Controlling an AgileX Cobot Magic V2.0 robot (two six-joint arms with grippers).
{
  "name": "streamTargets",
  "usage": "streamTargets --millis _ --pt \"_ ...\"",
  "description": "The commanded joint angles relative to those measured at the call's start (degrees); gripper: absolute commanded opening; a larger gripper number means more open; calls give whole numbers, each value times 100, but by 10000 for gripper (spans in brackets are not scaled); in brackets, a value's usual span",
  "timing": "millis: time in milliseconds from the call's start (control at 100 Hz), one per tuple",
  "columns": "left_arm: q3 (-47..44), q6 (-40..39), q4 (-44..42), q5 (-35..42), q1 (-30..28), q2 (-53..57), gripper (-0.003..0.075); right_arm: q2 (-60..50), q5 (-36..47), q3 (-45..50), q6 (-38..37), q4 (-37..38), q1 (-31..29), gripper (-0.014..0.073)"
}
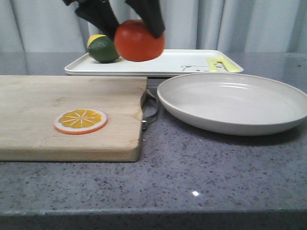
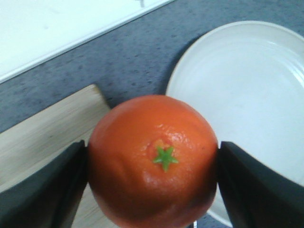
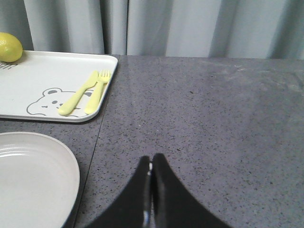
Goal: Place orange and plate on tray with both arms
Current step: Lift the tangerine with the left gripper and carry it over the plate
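Hanging in the air above the gap between the board [image 1: 72,115] and the tray [image 1: 182,62], the orange [image 1: 139,40] is pinched between the two black fingers [image 2: 42,194] of the left gripper [image 2: 152,185], stem side toward the wrist camera. The plate [image 1: 235,103] sits on the grey table [image 1: 192,187] just right of the board and in front of the tray, which carries a lime [image 1: 103,49] and a lemon [image 3: 9,46]. Off to the right, the right gripper [image 3: 151,190] hovers over bare table with its fingers pressed together, holding nothing.
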State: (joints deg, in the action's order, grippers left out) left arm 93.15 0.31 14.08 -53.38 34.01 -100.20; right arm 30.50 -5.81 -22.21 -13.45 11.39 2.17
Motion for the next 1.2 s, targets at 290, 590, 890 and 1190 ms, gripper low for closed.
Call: streamTargets --millis 290,590,890,1190 --pt "970 18 264 108 1001 -586 316 52 413 -209 10 85 -38 -67" --pt "1068 18 414 118 1136 -835 316 52 383 -209 10 85 -38 -67" --pt "1068 18 393 118 1123 -945 316 52 377 -209 10 85 -38 -67" --pt "1068 18 393 84 1108 -1108 316 52 340 -209 10 85 -38 -67"
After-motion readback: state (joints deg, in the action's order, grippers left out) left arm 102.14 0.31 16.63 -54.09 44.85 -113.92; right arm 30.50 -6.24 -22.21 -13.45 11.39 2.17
